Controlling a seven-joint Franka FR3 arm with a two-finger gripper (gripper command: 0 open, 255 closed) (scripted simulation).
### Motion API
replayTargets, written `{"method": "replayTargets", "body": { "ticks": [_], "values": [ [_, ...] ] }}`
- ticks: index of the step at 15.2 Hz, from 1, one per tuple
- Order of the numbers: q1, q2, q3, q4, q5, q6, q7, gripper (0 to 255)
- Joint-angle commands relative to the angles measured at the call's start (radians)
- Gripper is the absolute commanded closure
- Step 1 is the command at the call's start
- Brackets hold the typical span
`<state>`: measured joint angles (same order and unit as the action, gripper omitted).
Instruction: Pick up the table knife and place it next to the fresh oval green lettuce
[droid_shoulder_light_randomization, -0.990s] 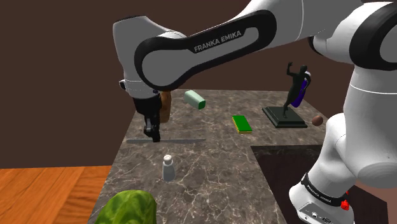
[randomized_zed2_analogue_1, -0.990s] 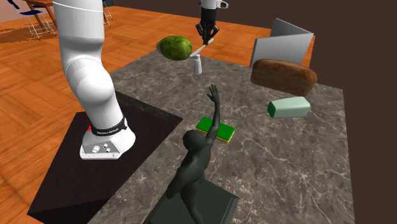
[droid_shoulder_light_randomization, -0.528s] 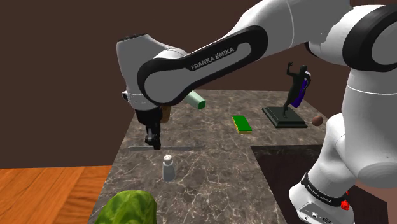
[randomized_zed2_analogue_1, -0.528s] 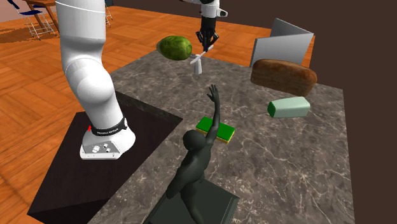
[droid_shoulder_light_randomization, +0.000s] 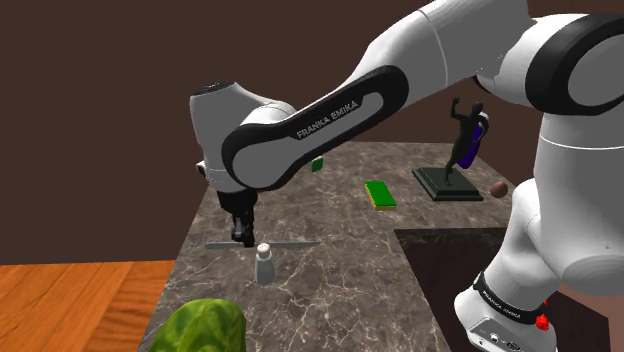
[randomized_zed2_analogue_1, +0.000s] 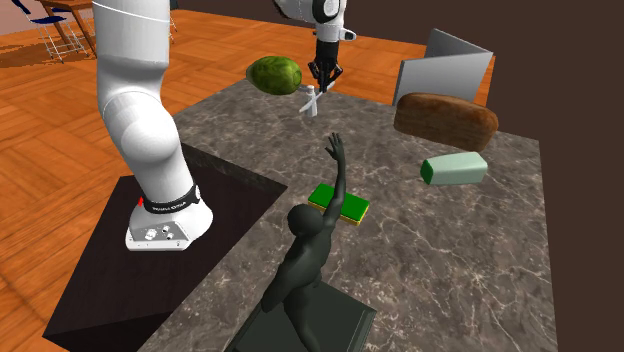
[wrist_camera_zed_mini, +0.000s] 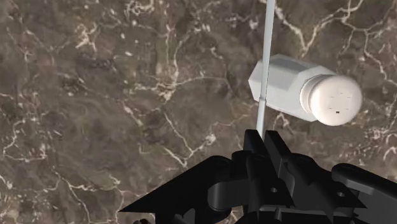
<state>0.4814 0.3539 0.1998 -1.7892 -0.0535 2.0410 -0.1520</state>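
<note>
Above the shaker (droid_shoulder_light_randomization: 264, 266), knife (droid_shoulder_light_randomization: 290, 242) in tool (droid_shoulder_light_randomization: 240, 239)

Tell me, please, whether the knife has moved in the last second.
Yes. Held in the gripper, the knife has come down the shoulder view, from well above the shaker to level with its cap, nearer the lettuce.

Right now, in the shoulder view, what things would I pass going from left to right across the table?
Leafy green lettuce → small white shaker → flat green sponge → dark statue of a figure → small brown round thing. The thin grey table knife stretches over the first two, so it's left out.
</note>
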Motion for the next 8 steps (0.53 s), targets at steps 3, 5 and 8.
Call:
{"method": "replayTargets", "body": {
  "ticks": [3,5,8],
  "values": [
    [0.002,0.028,-0.003,-0.018,-0.006,0.046,0.003,255],
    [0.003,0.042,-0.004,-0.027,-0.01,0.068,0.005,255],
    [0.005,0.067,-0.007,-0.04,-0.015,0.106,0.008,255]
  ]
}}
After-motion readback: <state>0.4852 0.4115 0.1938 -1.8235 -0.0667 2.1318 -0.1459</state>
